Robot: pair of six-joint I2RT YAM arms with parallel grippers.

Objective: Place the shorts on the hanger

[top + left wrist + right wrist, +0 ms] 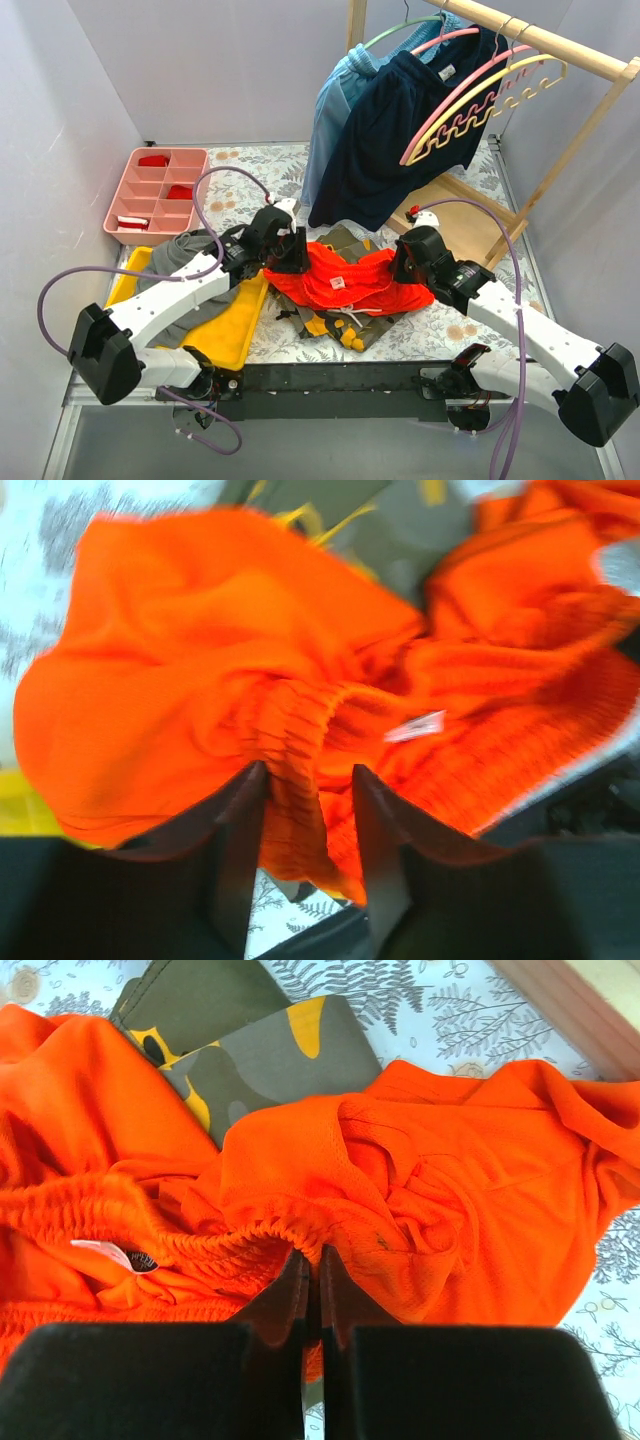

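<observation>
The orange-red shorts (340, 280) lie bunched in the middle of the table, partly over a camouflage garment. My left gripper (290, 255) is at their left end; in the left wrist view (308, 770) its jaws stand narrowly apart with the ribbed waistband (290, 740) loose between them, and that view is blurred. My right gripper (405, 262) is at their right end; in the right wrist view (313, 1252) it is shut on the waistband edge of the shorts (420, 1190). The bare pink hanger (452, 103) hangs on the rack at the back right.
A wooden rack (540, 40) holds navy shorts (390, 140), a light blue garment (335, 110), a green hanger (400, 28) and a wavy yellow hanger (500, 100). The camouflage garment (250, 1040), a yellow tray (235, 325) and a grey garment (185, 250) lie around. A pink divided tray (118, 215) sits far left.
</observation>
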